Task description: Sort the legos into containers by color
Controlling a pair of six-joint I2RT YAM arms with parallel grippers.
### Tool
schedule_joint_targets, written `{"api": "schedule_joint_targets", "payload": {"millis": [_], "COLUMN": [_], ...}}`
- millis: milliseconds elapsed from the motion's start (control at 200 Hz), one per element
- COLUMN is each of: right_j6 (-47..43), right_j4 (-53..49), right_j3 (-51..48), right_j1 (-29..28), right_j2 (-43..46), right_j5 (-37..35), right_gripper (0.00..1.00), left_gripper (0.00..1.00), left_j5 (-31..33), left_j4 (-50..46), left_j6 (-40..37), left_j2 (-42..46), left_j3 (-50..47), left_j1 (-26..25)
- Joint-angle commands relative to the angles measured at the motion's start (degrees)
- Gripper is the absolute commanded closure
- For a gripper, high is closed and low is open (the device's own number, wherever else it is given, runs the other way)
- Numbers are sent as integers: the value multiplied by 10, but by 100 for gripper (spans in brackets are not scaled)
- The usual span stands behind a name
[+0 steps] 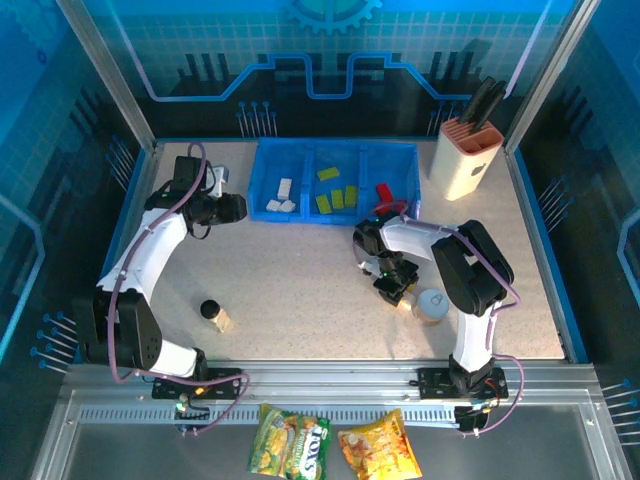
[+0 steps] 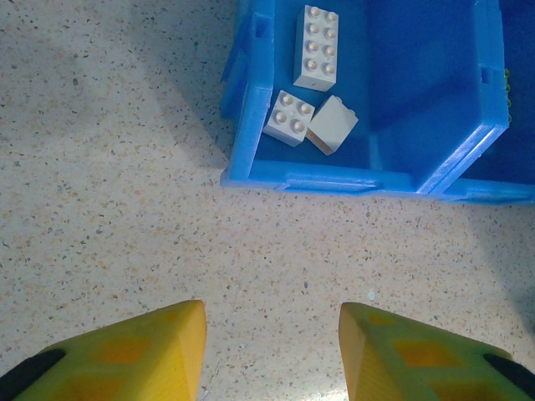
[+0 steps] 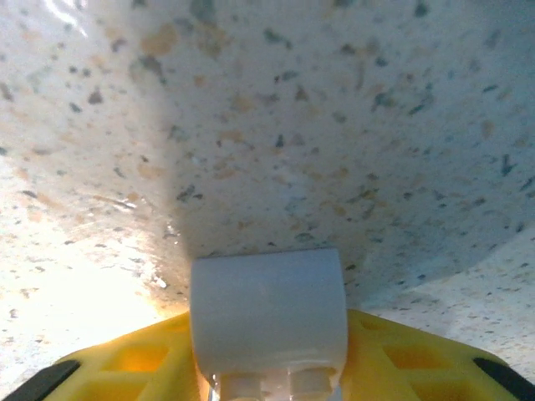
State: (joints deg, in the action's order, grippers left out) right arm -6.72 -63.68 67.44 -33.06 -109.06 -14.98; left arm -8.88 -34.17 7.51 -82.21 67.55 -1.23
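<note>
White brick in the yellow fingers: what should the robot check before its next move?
1. White brick pinched between the right gripper fingers: ok.
2. Brick lifted off the table: cannot tell.
3. Tin can far enough from that gripper: not ok, it stands close beside.
4. Blue tray left compartment holds white bricks, with room: ok.
5. Left gripper open, empty, outside the tray: ok.

Tin can (image 1: 432,305) just beside right pincer (image 1: 393,286)
</note>
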Motion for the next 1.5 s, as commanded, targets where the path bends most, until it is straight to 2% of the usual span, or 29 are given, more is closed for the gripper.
{"api": "schedule_joint_targets", "payload": {"millis": [0,350,715,1051,1326,1496], "right_j6": [-9,-15,-9,72,150,159], "right_j4": [-4,-4,13,196,392,491], "right_j3": [-5,1,57,88,87,96], "right_j1": [-4,-10,-21,-59,-120,-147], "right_j2": [21,49,59,74,76,67], "right_j5": [-8,16,84,144,117,96], "right_gripper": [60,70,78,79,79,79], "left_gripper": [53,53,54,53,54,53], "left_j5": [-11,-12,-10,-9,-9,-9], "left_j4": [1,2,2,2,2,3], "left_j6": [1,1,1,0,1,1], "left_j2": [6,10,16,19,21,23], "left_j3": [0,-1,-3,-2,-3,-4], "left_j1": [9,10,11,12,14,16]}}
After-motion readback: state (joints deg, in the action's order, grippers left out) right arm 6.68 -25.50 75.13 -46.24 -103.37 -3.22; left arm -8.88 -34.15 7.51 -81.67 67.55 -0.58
